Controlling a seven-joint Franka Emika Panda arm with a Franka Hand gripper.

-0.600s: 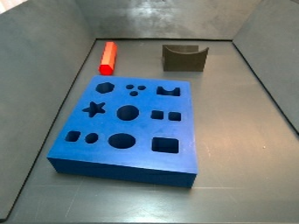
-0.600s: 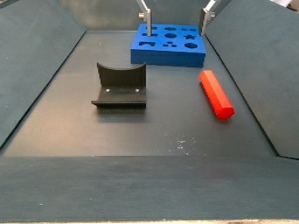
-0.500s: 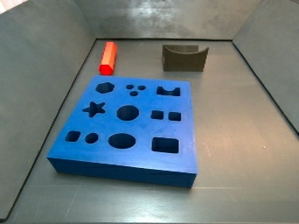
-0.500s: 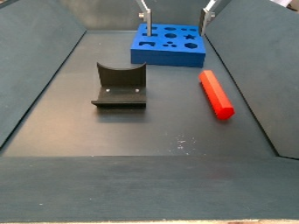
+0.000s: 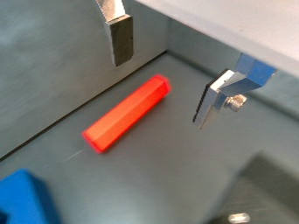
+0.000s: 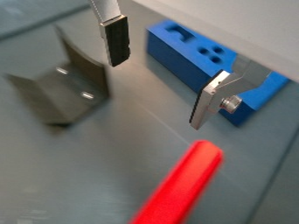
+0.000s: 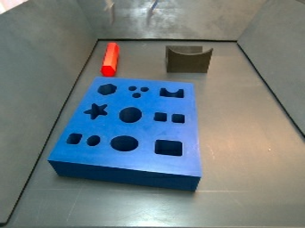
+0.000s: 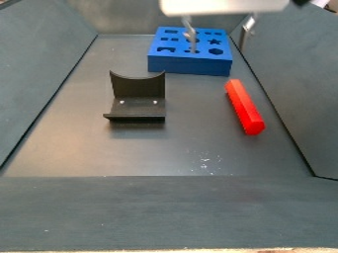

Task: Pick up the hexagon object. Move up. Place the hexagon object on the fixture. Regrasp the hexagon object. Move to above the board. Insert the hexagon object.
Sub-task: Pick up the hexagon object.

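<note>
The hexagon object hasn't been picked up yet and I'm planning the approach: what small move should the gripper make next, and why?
Probably lower the gripper toward the hexagon object and centre over it. In both wrist views the fingers stand open with nothing between them, above the floor, and the red bar lies flat and untouched, apart from the fixture and the board.

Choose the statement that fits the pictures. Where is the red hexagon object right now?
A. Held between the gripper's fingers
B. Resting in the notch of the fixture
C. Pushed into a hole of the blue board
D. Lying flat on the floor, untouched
D. The hexagon object lies flat on the floor, apart from the fixture and the board; in a wrist view the open gripper hangs above it with nothing between its fingers.
</note>
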